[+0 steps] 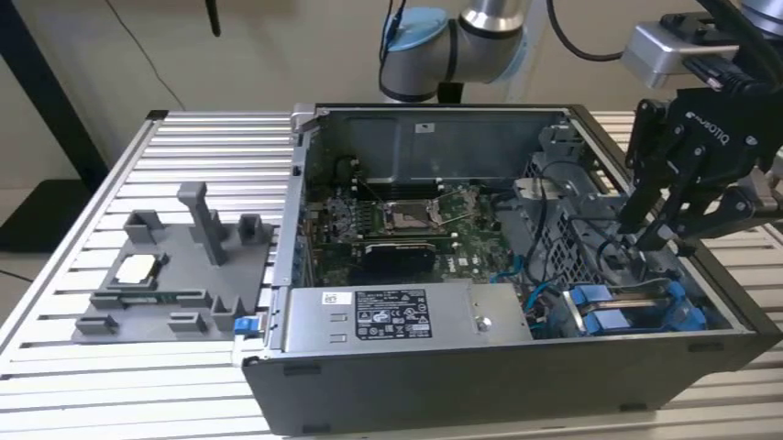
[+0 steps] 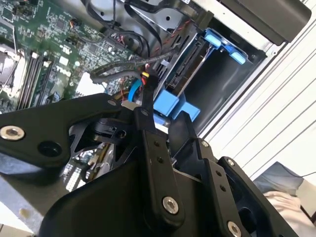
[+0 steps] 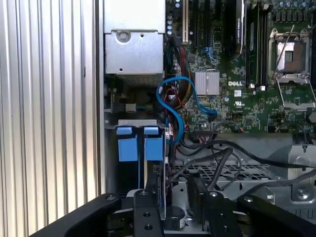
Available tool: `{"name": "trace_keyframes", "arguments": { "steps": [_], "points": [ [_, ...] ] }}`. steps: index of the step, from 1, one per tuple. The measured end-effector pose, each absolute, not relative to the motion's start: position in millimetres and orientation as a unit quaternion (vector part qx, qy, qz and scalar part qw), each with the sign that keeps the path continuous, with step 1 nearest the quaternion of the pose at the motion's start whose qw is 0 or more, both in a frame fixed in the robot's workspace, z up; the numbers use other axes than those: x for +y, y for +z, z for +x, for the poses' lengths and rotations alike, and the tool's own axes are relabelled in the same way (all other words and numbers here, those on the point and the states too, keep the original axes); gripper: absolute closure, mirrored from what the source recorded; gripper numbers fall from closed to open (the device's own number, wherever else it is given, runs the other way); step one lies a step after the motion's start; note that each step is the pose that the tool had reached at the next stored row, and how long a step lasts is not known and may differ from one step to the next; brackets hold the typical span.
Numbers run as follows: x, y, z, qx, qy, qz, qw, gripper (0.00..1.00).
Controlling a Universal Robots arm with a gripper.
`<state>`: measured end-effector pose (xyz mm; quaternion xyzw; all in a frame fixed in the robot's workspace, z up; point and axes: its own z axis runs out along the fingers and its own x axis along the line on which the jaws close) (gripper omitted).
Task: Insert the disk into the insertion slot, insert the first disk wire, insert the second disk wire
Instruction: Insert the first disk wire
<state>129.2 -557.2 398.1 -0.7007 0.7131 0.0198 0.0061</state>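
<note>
Slatted table (image 1: 73,385) is holding the open computer case (image 1: 465,390); we're seeing the gripper (image 1: 651,234) hanging, fingers spread, by the disk (image 1: 602,312), near right.

The table (image 1: 123,385) is ribbed silver metal with a soft shine. The computer case (image 1: 465,390) is grey metal, dull and not glossy. The pincer (image 1: 661,234) looks black and matt, with shiny little screws (image 2: 170,205). The disk (image 3: 154,147) has a smooth, bright blue plastic frame. The board (image 3: 256,98) is green and a bit glossy — the tray (image 1: 183,266) is dull grey plastic.
</note>
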Motion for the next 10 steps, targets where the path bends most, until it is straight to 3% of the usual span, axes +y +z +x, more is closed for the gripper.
{"name": "trace_keyframes", "arguments": {
  "steps": [5, 10],
  "points": [
    [-555.9, 396.6, 131.1, 0.713, 0.023, -0.701, 0.009, 0.6],
    [-553.7, 394.1, 133.0, 0.712, 0.042, -0.7, 0.028, 0.6]
  ]
}}
